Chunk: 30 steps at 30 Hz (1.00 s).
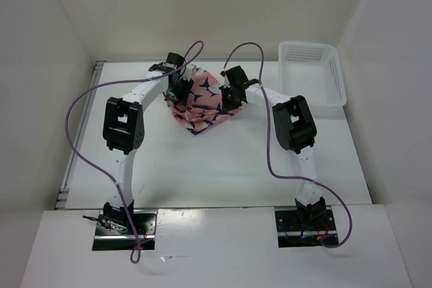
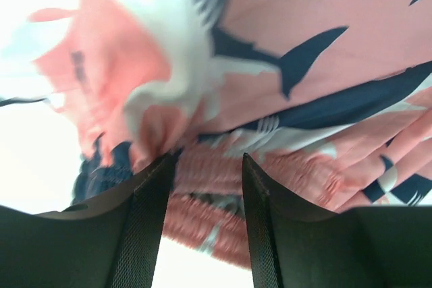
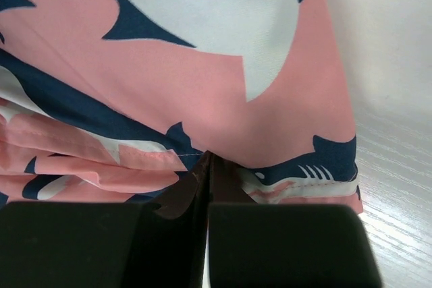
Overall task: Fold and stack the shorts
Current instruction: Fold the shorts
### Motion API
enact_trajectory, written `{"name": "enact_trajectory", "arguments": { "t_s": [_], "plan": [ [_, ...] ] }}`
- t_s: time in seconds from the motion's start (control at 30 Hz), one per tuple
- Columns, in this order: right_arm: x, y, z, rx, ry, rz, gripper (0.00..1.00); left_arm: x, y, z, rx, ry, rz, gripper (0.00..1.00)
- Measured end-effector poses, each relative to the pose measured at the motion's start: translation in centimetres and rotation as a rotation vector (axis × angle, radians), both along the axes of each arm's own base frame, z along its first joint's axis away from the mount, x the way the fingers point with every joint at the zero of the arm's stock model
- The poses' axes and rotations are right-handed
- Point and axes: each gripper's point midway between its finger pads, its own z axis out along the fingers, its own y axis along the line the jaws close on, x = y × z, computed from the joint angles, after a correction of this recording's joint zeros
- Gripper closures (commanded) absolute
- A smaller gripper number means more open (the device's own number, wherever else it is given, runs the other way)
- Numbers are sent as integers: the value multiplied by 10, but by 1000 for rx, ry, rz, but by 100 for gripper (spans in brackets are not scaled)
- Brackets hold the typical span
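We find the shorts [image 1: 201, 104] bunched on the table [image 1: 202, 166] between both arms. They look soft, light and limp, so they will likely sag wherever unsupported. The right tool [image 3: 206, 158] is clenched on a fabric edge. The left tool [image 2: 206, 163] stands parted at the gathered waistband, and we cannot tell whether it grips. We judge the waistband corners best for holding.

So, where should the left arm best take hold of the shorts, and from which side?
Take the gathered elastic waistband of the shorts, coming from their left edge. This ribbed band is thick and bunched, and it lies just ahead of the open left fingers, so it probably gives a firmer hold than the thin smooth cloth.
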Motion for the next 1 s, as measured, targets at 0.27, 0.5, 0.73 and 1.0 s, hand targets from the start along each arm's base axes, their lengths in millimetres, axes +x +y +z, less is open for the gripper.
{"name": "enact_trajectory", "arguments": {
  "t_s": [0.27, 0.5, 0.73, 1.0],
  "plan": [
    [-4, 0, 2, -32, -27, 35, 97, -15, 24, 26, -8, -8, 36, 43],
    [-25, 11, 21, -60, -30, 133, 53, -19, 29, 48, -11, -41, 46, 42],
    [3, 10, 86, -93, -215, 69, 35, -13, 11, 74, -88, -75, 2, 39],
    [20, -27, 69, -149, -193, -46, 26, -53, -61, 48, -127, -4, -168, 39]
  ]
}}
